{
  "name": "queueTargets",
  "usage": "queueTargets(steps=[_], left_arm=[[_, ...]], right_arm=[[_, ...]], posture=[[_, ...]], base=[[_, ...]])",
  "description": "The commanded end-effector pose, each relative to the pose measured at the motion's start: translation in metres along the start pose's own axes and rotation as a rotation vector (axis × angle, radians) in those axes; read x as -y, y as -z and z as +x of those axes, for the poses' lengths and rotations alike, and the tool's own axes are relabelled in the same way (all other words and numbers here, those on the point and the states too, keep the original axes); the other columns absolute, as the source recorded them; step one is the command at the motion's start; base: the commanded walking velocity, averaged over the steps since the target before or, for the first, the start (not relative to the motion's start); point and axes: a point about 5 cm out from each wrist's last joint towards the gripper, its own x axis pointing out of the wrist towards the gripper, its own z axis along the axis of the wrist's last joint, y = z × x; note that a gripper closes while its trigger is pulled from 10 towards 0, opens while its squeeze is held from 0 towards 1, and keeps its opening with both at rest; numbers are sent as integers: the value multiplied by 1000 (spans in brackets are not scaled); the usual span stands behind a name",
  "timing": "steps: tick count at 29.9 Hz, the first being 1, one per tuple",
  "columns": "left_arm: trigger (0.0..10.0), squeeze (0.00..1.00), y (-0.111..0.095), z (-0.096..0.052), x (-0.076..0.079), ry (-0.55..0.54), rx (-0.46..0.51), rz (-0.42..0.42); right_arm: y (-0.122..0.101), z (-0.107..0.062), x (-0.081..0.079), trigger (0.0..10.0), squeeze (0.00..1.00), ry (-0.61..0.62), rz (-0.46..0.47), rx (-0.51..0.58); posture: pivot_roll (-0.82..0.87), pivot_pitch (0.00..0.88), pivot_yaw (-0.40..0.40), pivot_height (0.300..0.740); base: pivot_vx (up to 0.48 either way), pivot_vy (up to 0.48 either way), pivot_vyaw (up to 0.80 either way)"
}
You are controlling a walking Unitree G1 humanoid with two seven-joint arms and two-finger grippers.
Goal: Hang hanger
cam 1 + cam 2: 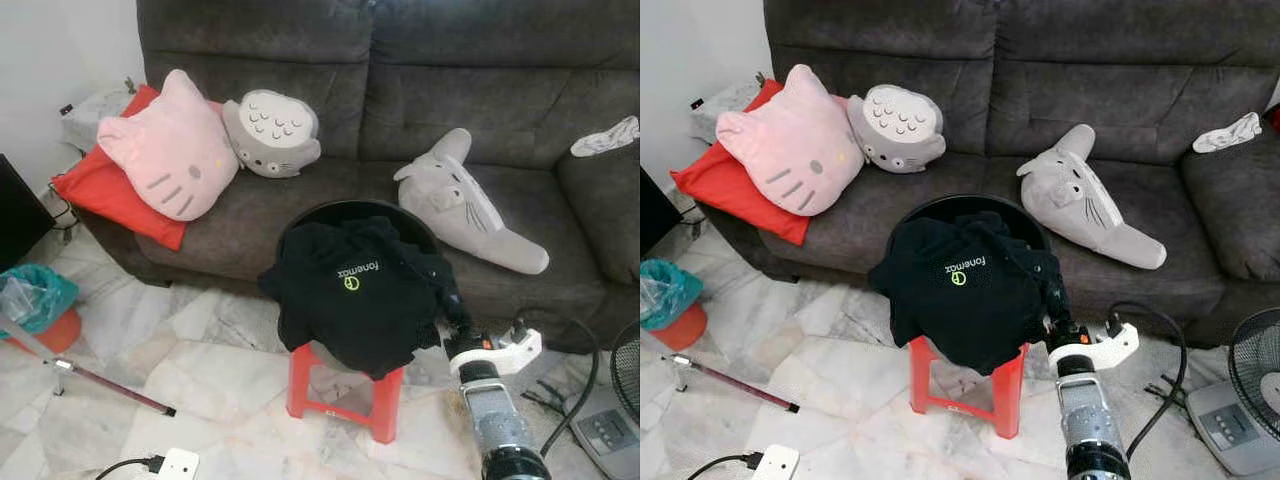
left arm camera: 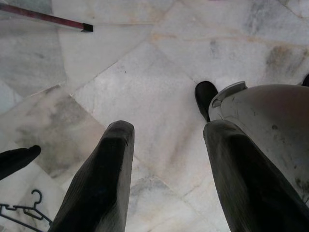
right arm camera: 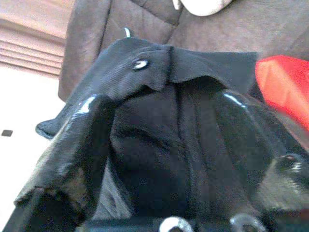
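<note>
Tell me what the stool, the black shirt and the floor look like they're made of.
Stool: likely moulded plastic, plain red with a slight sheen. Black shirt: soft matte fabric, probably a knit; it drapes and folds over the basin's edge, with a printed logo. Floor: polished stone tiles, seemingly marble, judging by grey veining and glossy reflections. The right gripper is at the shirt's edge.

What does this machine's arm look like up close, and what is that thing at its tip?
The right arm is a silver cylinder with a glossy black ring near the camera, a white bracket with an orange-red spot at the wrist. Each end effector has two long black fingers: ribbed matte ones on the left, shinier on the right.
</note>
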Motion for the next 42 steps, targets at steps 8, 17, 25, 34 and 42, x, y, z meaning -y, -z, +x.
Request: queueTargets(steps=[8,17,25,34,42], left_arm=[[10000,0,6,-2,-4,-9,-16,17],[10000,0,6,-2,-5,-11,-15,21],[10000,0,6,-2,-4,-10,-15,24],[10000,0,6,-2,-5,-14,-14,25],[10000,0,6,-2,-5,-14,-15,28]], right_arm=[[7,9,-11,10000,0,-89,-1,-51],[18,-1,2,10000,0,-31,18,-59],[16,-6,10,10000,0,24,37,-25],[13,-3,8,0,0,13,33,-4],[7,1,4,0,0,-15,23,10]], posture=[[-40,31,58,740],[-37,33,59,740],[-39,32,59,740],[-38,31,58,740],[-39,31,60,740]], base=[[0,0,0],[0,0,0],[0,0,0],[0,0,0],[0,0,0]])
